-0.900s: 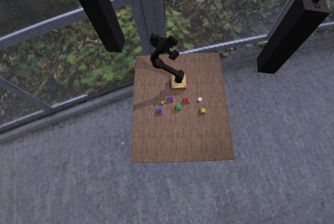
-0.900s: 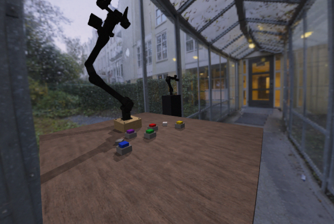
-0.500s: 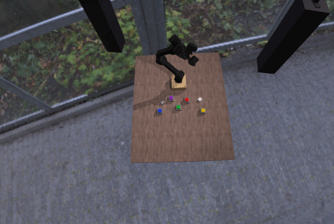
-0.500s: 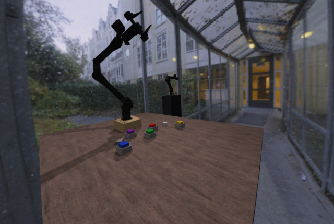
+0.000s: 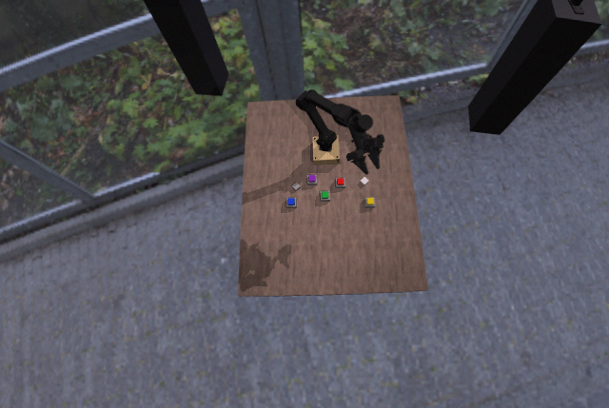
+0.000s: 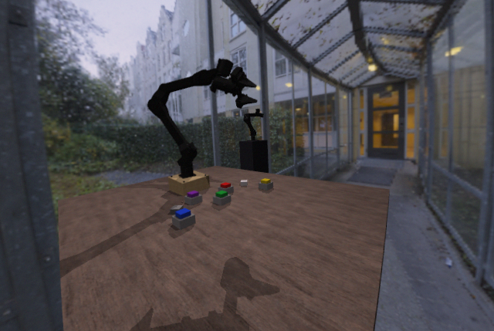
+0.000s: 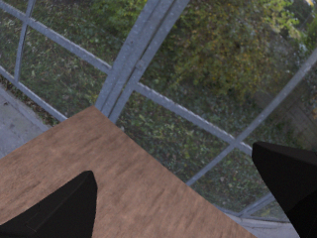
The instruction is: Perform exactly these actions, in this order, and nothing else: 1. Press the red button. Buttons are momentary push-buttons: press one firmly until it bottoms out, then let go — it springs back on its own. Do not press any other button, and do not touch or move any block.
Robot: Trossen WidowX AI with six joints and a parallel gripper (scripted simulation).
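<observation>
On the wooden table [image 5: 334,256], going left to right in the top view, a small grey block [image 5: 296,185] lay beside the blue button [image 5: 291,202], then came the purple button [image 5: 311,179], the green button [image 5: 324,194], the red button [image 5: 340,181], a white block [image 5: 364,180] and the yellow button [image 5: 369,201]. The red button sat in the row nearer the arm's tan base [image 5: 325,149], between the purple button and the white block, unpressed and untouched.

The gripper [image 5: 367,153] hung in the air above the table, to the right of the base and above and behind the red button, closer in plan to the white block than to the button. In the exterior view the gripper [image 6: 244,91] was held high, well above the red button [image 6: 225,184], its tips pointing toward the far end of the walkway. Its fingers stood wide apart with nothing between them; the wrist view showed only a table corner and glass panes beyond.
</observation>
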